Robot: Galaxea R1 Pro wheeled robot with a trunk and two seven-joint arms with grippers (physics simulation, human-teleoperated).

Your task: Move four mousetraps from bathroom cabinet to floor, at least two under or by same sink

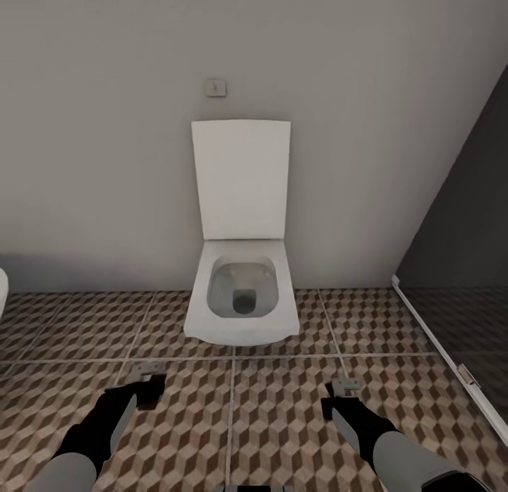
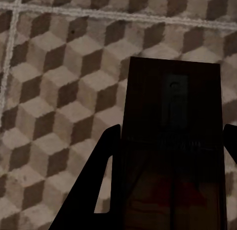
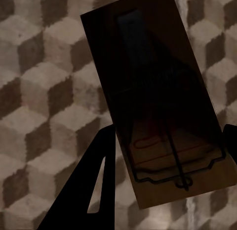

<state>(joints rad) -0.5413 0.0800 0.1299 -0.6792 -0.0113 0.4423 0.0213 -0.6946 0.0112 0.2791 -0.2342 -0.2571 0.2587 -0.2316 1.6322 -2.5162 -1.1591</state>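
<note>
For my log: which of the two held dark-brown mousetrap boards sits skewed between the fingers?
The right gripper's dark-brown mousetrap board is skewed; the left gripper's board sits straight.

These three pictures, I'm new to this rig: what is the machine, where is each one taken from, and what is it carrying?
It is a simulated two-armed wheeled robot. The large picture looks down from its head camera: a white toilet with its lid up stands against the wall on the cube-patterned bathroom floor, with both dark arms reaching in. The left gripper and right gripper each show there. The other two pictures come from cameras at each wrist. Each shows a flat dark-brown mousetrap between the jaws, over the tiles: the left mousetrap and the right mousetrap.
</note>
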